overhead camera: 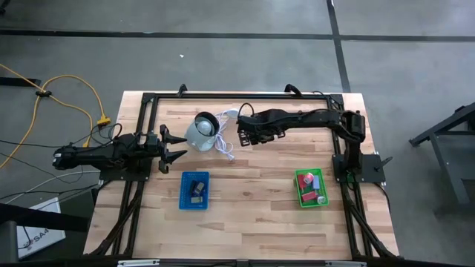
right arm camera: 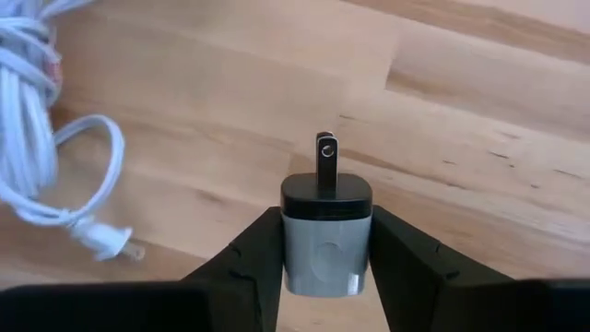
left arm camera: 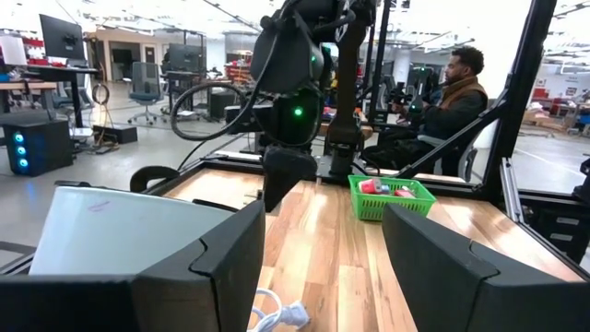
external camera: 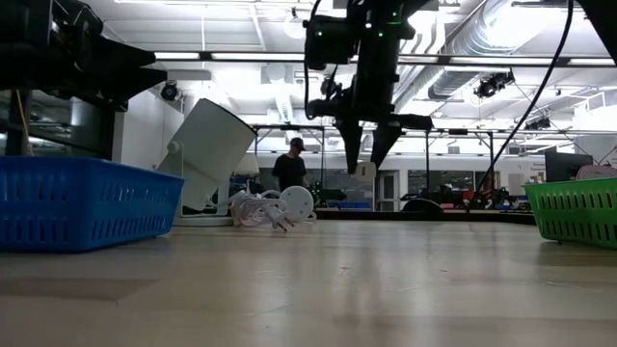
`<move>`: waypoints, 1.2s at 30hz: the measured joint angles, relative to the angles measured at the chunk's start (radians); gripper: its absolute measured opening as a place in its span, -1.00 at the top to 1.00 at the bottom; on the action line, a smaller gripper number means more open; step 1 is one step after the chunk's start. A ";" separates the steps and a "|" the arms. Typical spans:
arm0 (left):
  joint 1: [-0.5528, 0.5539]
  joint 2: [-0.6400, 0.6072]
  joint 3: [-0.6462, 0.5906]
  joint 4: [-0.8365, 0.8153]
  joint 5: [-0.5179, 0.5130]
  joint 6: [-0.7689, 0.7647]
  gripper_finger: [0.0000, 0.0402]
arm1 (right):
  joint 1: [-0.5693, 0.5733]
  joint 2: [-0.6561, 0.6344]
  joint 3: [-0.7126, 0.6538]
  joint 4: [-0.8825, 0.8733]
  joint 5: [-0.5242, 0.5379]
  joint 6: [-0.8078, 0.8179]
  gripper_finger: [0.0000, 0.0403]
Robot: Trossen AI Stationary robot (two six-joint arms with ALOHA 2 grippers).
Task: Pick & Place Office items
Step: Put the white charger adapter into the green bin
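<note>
My right gripper is shut on a small grey charger plug with a black face and metal prongs. It hangs over the table's far middle, beside the grey-white round object and its white cord. Red, pink and pale little blocks lie in the green tray. A dark piece lies in the blue tray. My left gripper is open at the table's left, its fingers pointing at the round object. My right gripper pinches the charger plug by its two grey side walls, one finger on each side. The fingers come from above, pointing down. The plug is lifted clear of the table, its prongs pointing sideways.
The blue tray sits near the table's middle left, the green tray near the right. The cord's plug end lies loose on the wood by the right gripper. A black frame borders the table. People sit beyond the table.
</note>
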 joint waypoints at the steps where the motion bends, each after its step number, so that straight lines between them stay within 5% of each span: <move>1: 0.000 0.000 0.000 0.000 0.000 0.000 -0.06 | 0.004 0.000 0.000 -0.002 0.000 -0.003 0.37; 36: 0.000 0.000 0.000 0.000 0.000 0.000 -0.06 | 0.340 -0.148 -0.001 -0.375 -0.014 0.330 0.35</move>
